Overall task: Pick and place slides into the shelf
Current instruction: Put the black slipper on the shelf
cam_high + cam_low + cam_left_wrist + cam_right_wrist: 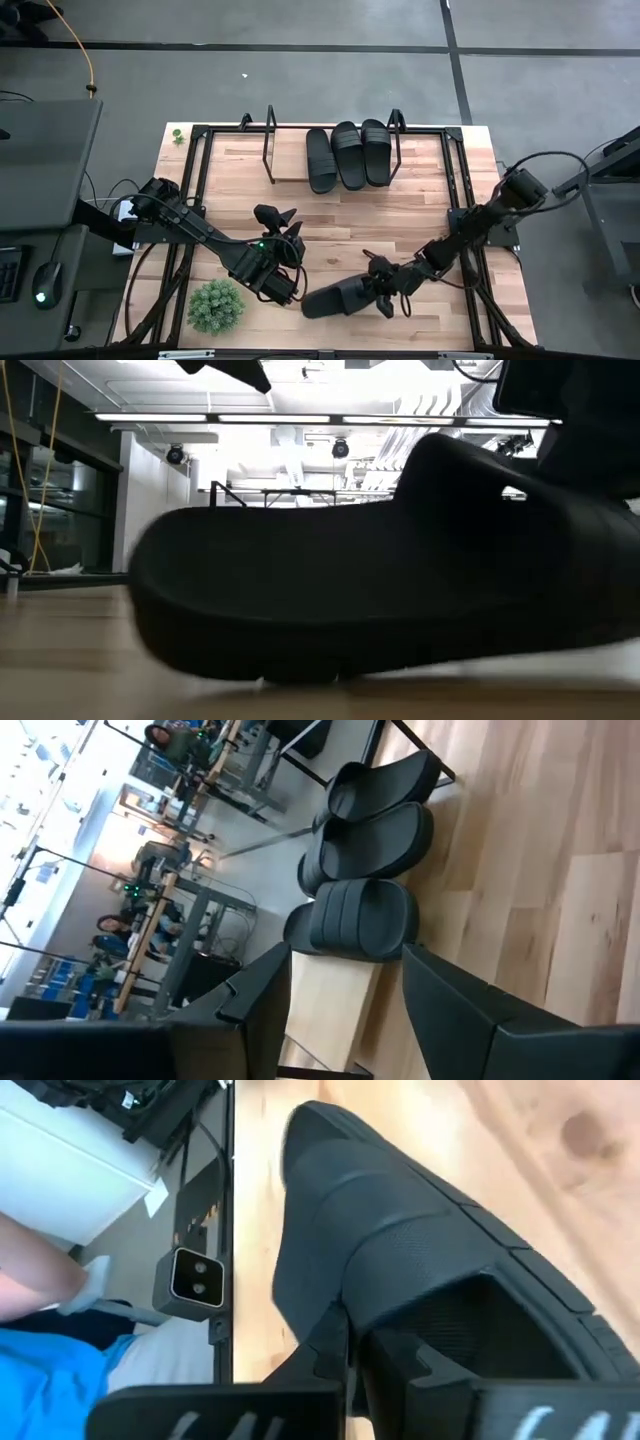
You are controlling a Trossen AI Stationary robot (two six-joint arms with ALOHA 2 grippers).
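Wooden tabletop (400,235) lies under me. My right gripper (383,290) pinches the strap of a black slide (338,297), its sole lifting off the wood. My left gripper (283,222) hangs just beside it, fingers (455,1020) spread, empty. Ahead, three slides (348,155) sit on the shelf (290,160); beyond my left arm, a plant (216,305).

No readable text anywhere.

From where I stand, nothing carries lettering I can make out: the fourth slide (335,298) at the lower middle of the high view is plain black, and the three slides (348,154) on the shelf (290,158) at the upper middle show no brand. In the right wrist view, pale marks run along the lower right edge of the gripper body, but they are cut off and cannot be read.
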